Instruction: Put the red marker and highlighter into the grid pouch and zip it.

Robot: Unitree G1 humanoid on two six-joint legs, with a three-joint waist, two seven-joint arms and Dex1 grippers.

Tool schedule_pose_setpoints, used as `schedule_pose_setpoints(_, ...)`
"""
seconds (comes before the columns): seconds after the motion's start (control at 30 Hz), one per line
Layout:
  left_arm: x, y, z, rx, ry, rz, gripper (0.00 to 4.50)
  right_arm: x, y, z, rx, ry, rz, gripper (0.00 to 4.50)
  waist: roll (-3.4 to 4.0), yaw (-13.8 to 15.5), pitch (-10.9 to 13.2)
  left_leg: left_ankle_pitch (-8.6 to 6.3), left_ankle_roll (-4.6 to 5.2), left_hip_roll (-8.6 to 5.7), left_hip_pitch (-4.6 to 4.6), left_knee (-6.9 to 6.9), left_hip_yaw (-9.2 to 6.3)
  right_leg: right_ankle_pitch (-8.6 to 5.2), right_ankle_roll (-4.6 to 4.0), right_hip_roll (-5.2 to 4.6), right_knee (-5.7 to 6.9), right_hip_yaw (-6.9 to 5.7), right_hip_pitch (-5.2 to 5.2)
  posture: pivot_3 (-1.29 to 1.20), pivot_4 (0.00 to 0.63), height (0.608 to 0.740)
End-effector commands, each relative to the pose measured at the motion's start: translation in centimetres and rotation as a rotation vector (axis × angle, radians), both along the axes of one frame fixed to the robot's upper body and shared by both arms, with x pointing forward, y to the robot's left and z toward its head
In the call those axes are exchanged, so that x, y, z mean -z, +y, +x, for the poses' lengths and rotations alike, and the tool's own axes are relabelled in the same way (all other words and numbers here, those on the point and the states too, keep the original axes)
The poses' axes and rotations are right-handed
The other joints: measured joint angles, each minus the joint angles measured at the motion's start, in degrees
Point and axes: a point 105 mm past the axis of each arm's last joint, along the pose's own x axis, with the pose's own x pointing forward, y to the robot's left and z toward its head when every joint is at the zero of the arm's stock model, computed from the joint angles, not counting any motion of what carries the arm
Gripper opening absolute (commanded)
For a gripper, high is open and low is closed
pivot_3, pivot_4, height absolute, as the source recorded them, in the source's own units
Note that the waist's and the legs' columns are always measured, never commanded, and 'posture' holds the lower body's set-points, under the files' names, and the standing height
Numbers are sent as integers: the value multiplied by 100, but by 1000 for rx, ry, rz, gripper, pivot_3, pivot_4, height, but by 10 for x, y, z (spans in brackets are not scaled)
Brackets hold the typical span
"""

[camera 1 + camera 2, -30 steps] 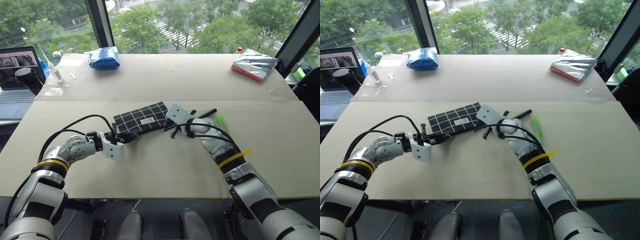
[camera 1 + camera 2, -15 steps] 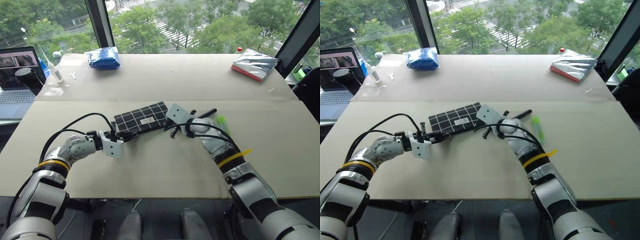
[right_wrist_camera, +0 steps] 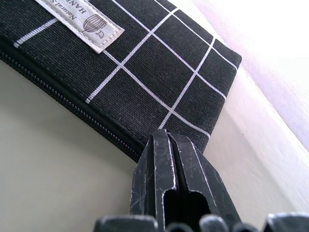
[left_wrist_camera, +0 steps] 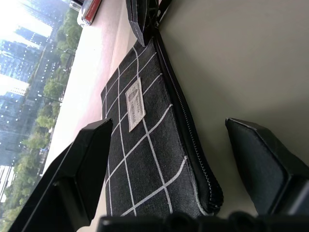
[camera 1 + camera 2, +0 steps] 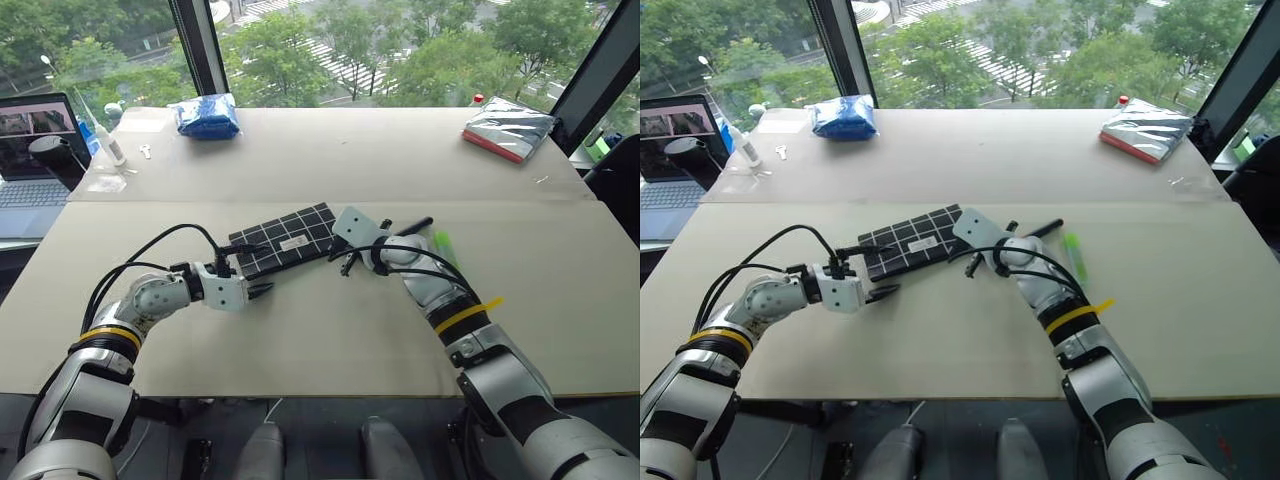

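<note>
Grid pouch (image 5: 283, 241) lies flat mid-bench, just inside the seam where the two bench boards meet, long axis slanting toward the far right, zipper edge facing the robot's side. R gripper (image 3: 170, 153) has its jaws pressed together at the pouch's right-end corner, right where the zipper line runs out; looks like it's pinching the fabric or pull tab there to anchor that end, tho what exactly sits between the tips is too small to tell. L gripper (image 5: 262, 290) sits at the opposite, near-left end w/ jaws wide apart, one finger (image 4: 79, 176) to each side of the pouch corner, touching nothing. Prob lined up to take that end so the pouch is held taut from both ends for the zip. Highlighter (image 5: 444, 246) rests on the bench just right of the R wrist, outside the pouch; a dark pen-like stick (image 5: 413, 227) lies beside it, likely the red marker but colour can't be confirmed. So judging by this, at least one item isn't in yet. Blue bag (image 5: 207, 115) at far-left, silver packet (image 5: 509, 129) at far-right corner, both well apart from the work.
</note>
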Motion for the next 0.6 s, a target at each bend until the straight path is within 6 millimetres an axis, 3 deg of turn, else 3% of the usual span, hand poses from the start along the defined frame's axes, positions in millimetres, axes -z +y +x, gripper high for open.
schedule_pose_setpoints(0.03,5,11,-1,-5,-20,101,3892,9,-9,1,31,27,-15,0,0,-3,0,0,0,0,0,0,0,0,0,0,0,0,0,0,150,740)
schedule_pose_setpoints(0.37,-6,30,8,-70,-150,176,3892,8,-10,2,34,26,-17,0,0,-2,0,0,0,0,2,-3,0,-4,8,0,0,0,-1,0,150,740)
schedule_pose_setpoints(0.6,-3,19,10,-59,-165,133,3892,8,-9,1,31,25,-14,0,0,9,0,0,-1,0,1,-3,0,-6,10,0,0,0,-1,0,150,740)
